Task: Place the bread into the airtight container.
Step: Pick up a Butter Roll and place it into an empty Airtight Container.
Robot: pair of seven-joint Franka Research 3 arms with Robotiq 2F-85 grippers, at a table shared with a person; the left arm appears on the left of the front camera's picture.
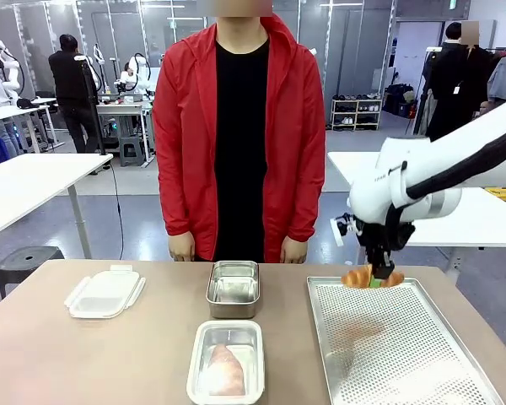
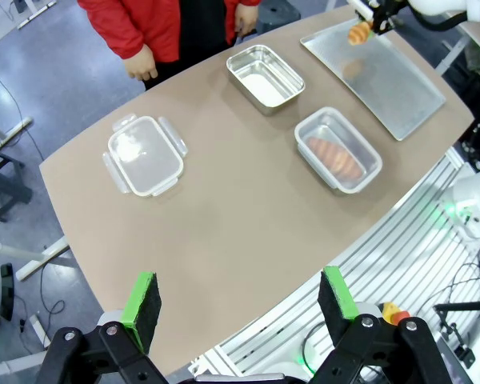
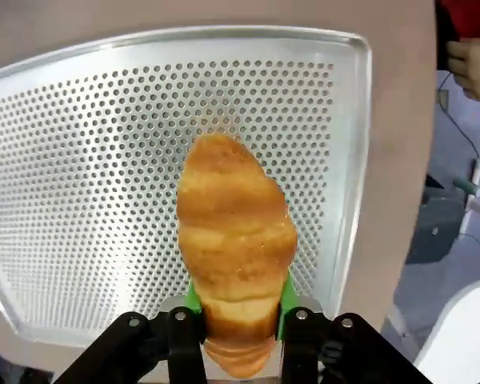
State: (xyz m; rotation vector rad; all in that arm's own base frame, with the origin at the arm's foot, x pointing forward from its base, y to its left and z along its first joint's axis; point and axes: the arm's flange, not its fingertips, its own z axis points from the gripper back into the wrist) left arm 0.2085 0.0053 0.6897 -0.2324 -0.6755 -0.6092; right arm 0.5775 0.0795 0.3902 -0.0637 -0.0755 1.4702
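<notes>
Croissant (image 3: 234,232) held above the tray's (image 1: 405,354) far edge
Right gripper (image 1: 376,274) pinches its thick middle, right of the airtight container (image 1: 194,371); light, flaky, crushable (a gentle squeeze suits). Left gripper (image 2: 240,300) spread wide.

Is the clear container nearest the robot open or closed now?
Open: the clear container has no lid on it, the bread inside lies uncovered, and a white lid lies apart on the table.

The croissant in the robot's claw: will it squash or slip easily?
Probably soft and light: the croissant looks puffy and flaky, so the right gripper could dent it. Slipping seems unlikely, since green pads clamp both sides.
</notes>
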